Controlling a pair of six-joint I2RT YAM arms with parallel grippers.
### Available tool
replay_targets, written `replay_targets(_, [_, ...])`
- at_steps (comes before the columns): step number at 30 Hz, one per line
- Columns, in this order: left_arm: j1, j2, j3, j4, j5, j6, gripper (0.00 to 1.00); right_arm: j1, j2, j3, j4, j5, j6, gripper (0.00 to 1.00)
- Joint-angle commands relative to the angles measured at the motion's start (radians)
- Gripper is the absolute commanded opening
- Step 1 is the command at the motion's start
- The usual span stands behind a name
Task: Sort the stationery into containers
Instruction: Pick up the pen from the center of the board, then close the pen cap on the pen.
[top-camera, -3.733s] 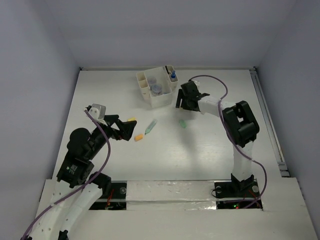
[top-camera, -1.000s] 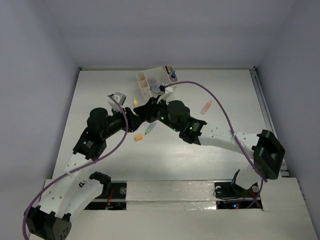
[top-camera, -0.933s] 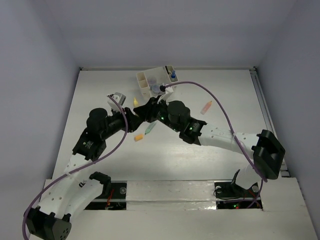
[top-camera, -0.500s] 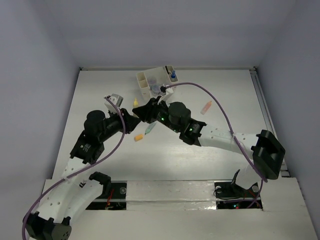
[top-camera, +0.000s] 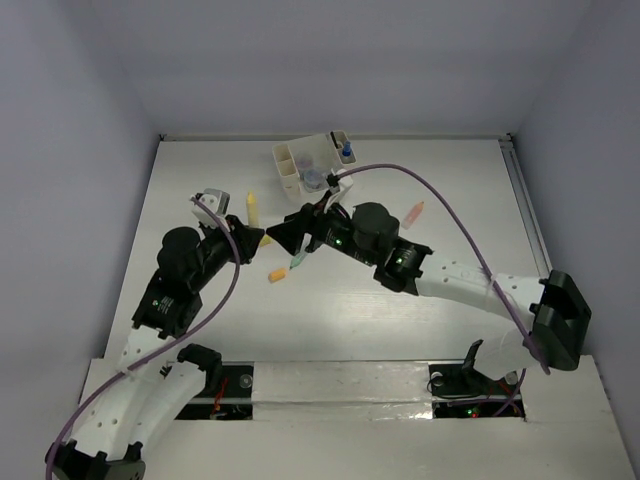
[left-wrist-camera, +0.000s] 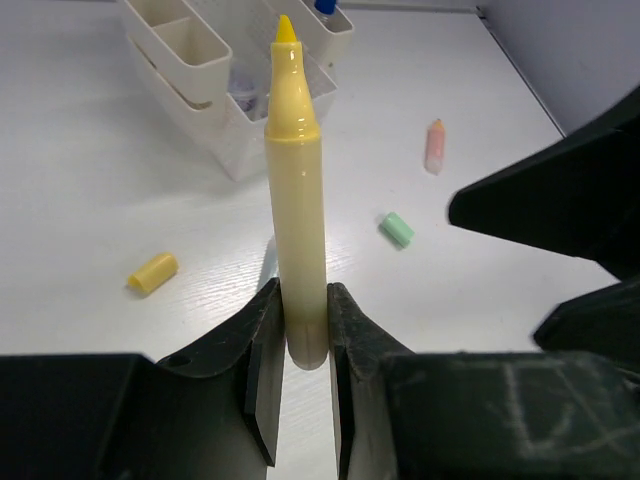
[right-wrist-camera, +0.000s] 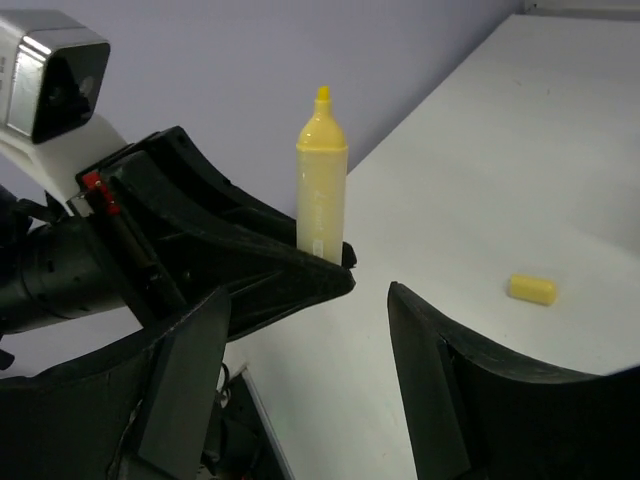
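My left gripper (top-camera: 252, 238) (left-wrist-camera: 303, 300) is shut on the base of a yellow marker (top-camera: 252, 207) (left-wrist-camera: 295, 180) (right-wrist-camera: 321, 190), which it holds upright above the table. Just to its right, my right gripper (top-camera: 287, 234) (right-wrist-camera: 309, 292) stands open with nothing between its fingers; its dark fingers (left-wrist-camera: 560, 200) show in the left wrist view. The cream organizer (top-camera: 300, 160) (left-wrist-camera: 195, 75) at the back holds a blue-capped bottle (top-camera: 346, 151) and a purple jar (top-camera: 313, 180). A light green marker (top-camera: 299, 259) and an orange block (top-camera: 277, 274) lie below the grippers.
A pink-orange marker (top-camera: 412, 213) (left-wrist-camera: 435, 146) lies right of the organizer. A green block (left-wrist-camera: 397, 229) and a yellow block (left-wrist-camera: 153, 272) (right-wrist-camera: 532, 289) rest on the white table. The right arm (top-camera: 450, 280) stretches across the table's middle. Grey walls enclose the table.
My right gripper has opened off the yellow marker and drawn back to the right. My left gripper has closed on the marker and carried it a little to the left.
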Motion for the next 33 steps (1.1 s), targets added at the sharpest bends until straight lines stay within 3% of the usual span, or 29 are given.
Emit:
replay_targets(1, [0.025, -0.058, 0.037, 0.022, -0.067, 0.007, 0.0, -0.007, -0.016, -0.009, 0.003, -0.029, -0.034, 0.7])
replay_targets(9, [0.045, -0.19, 0.028, 0.016, -0.166, -0.004, 0.0, -0.025, 0.207, 0.117, -0.189, 0.118, 0.015, 0.71])
replay_targets(19, [0.045, -0.219, 0.022, 0.025, -0.119, -0.005, 0.0, -0.034, 0.617, 0.451, -0.315, 0.098, 0.081, 0.77])
replay_targets(27, [0.036, -0.241, 0.019, 0.021, -0.116, -0.007, 0.0, -0.074, 0.757, 0.563, -0.358, 0.156, 0.116, 0.7])
replay_targets(33, [0.027, -0.248, 0.019, 0.021, -0.113, -0.01, 0.0, -0.074, 0.824, 0.594, -0.362, 0.109, 0.142, 0.77])
